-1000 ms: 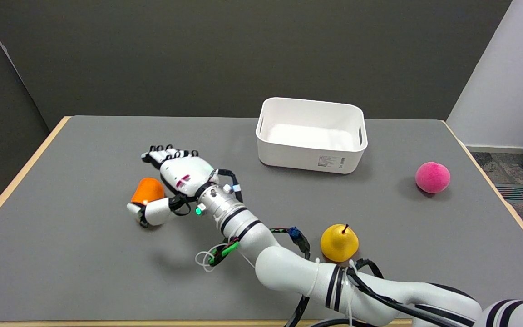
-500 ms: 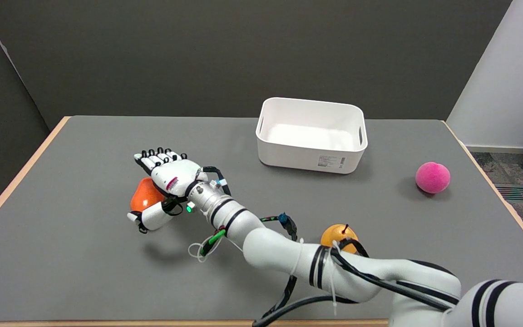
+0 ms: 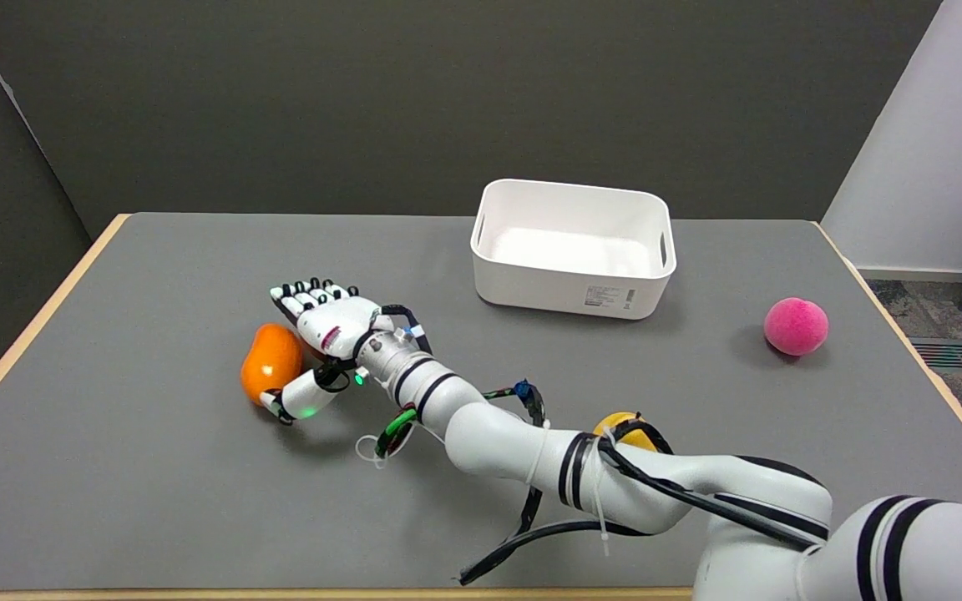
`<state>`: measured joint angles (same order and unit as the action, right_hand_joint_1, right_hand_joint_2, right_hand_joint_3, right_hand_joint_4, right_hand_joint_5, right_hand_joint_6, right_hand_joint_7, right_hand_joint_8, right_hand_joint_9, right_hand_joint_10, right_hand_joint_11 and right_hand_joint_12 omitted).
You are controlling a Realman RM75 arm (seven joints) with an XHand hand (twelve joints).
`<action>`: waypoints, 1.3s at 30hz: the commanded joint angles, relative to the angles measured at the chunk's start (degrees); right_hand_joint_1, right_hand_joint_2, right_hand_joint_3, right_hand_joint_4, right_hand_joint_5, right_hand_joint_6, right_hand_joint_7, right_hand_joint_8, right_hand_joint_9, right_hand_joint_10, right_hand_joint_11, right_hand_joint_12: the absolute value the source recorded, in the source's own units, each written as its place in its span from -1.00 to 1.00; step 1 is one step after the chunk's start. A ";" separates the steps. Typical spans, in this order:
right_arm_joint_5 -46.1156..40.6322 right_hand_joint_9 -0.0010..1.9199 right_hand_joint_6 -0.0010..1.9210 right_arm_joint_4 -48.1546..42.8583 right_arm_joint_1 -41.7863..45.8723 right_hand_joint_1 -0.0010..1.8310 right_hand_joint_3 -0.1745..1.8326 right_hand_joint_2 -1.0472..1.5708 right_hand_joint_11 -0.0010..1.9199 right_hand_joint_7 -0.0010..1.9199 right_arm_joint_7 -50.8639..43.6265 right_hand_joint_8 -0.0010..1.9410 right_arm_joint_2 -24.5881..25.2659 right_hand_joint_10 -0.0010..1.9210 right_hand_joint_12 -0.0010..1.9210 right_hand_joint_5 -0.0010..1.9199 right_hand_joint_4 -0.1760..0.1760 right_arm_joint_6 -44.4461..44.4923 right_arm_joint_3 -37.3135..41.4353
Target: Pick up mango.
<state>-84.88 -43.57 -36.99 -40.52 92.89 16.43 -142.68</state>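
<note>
Down low on the left half of the grey table [image 3: 155,467], right hand [image 3: 326,330] sitting just right of the orange mango [image 3: 270,363] and tight against it. Fingers [image 3: 306,292] stretched out straight and side by side, pointing away toward the far edge, running past the mango's upper right flank. Thumb [image 3: 301,402] hooked under the near end of the fruit, green light glowing on it. Touching for certain; closed around it, not shown, since the palm side faces away from the camera and the fingers lie flat rather than curled. Mango resting on the table surface, long axis tilted, shadow right underneath, not lifted. White forearm [image 3: 523,455] stretching back to the lower right, black cables looped along it, a white zip tie and a green connector hanging near the wrist. Yellow pear [image 3: 625,421] mostly hidden behind the arm, only its top peeking over. White bin [image 3: 573,288] standing well apart toward the far side, label on its near wall, interior showing white. Pink ball [image 3: 796,326] out near the right edge, well clear of everything else. Tan wooden trim around the table, dark wall behind.
</note>
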 commanded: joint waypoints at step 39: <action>15.05 -0.28 0.64 -2.67 3.84 -0.04 -0.50 0.70 -0.56 -0.27 11.45 0.29 0.83 0.32 0.97 -0.38 0.27 4.90 0.24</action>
<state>-81.03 -44.67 -33.74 -36.29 94.26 16.79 -143.01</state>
